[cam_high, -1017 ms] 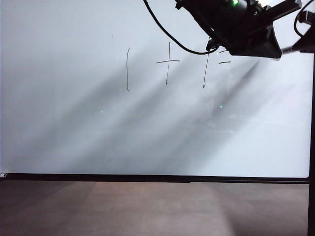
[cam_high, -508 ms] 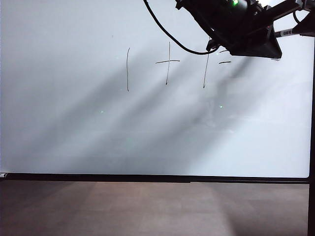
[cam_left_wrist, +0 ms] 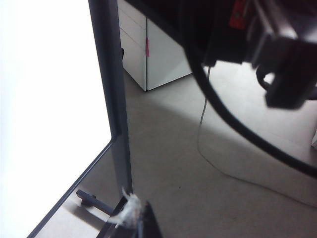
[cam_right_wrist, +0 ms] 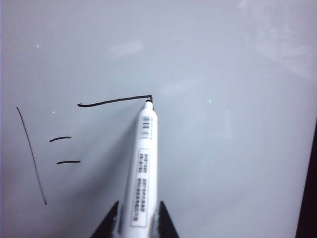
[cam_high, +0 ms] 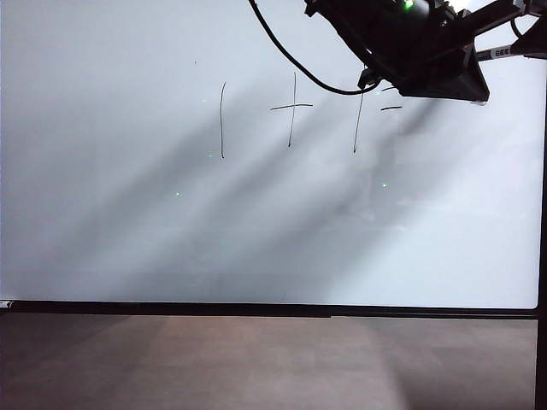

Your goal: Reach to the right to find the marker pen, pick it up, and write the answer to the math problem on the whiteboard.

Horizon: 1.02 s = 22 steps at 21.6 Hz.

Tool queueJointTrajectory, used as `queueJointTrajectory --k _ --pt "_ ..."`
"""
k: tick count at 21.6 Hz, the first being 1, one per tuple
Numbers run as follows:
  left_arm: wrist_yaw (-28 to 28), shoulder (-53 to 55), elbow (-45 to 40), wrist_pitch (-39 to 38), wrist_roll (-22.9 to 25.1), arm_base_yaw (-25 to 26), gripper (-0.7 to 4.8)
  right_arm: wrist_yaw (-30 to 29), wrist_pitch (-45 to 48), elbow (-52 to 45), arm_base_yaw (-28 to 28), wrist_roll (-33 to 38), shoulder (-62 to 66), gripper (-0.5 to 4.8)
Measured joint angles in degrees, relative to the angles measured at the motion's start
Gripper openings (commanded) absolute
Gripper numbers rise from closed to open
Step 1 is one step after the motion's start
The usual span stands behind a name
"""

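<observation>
The whiteboard (cam_high: 128, 239) fills the exterior view and carries the math problem (cam_high: 291, 109): two tall lines, a cross and two dashes. In the right wrist view my right gripper (cam_right_wrist: 138, 206) is shut on the white marker pen (cam_right_wrist: 143, 163). The pen's tip touches the whiteboard (cam_right_wrist: 223, 59) at the end of one long black stroke of the answer (cam_right_wrist: 114, 101), beside the two dashes (cam_right_wrist: 68, 162). In the exterior view the marker pen (cam_high: 502, 53) juts from the right gripper (cam_high: 523, 47) at the top right. Beyond the board's black frame (cam_left_wrist: 111, 74), only the tip of my left gripper (cam_left_wrist: 143, 225) shows, white fluff on it.
The dark left arm (cam_high: 410, 43) and its cable hang over the board's upper right. A brown surface (cam_high: 256, 359) lies below the board. The left wrist view shows a white cabinet (cam_left_wrist: 158, 54), a thick black cable (cam_left_wrist: 218, 114) and the board's foot (cam_left_wrist: 91, 199) on the floor.
In the exterior view the marker pen and the right gripper's end have shifted upward at the top right edge. The left arm's body and the written strokes look the same.
</observation>
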Motion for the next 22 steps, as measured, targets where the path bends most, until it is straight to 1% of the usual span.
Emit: queueJointTrajectory --k 22 --pt "0.0 0.0 0.0 0.0 0.0 0.0 -0.05 0.4 1.3 0.2 0.0 0.0 1.5 -0.04"
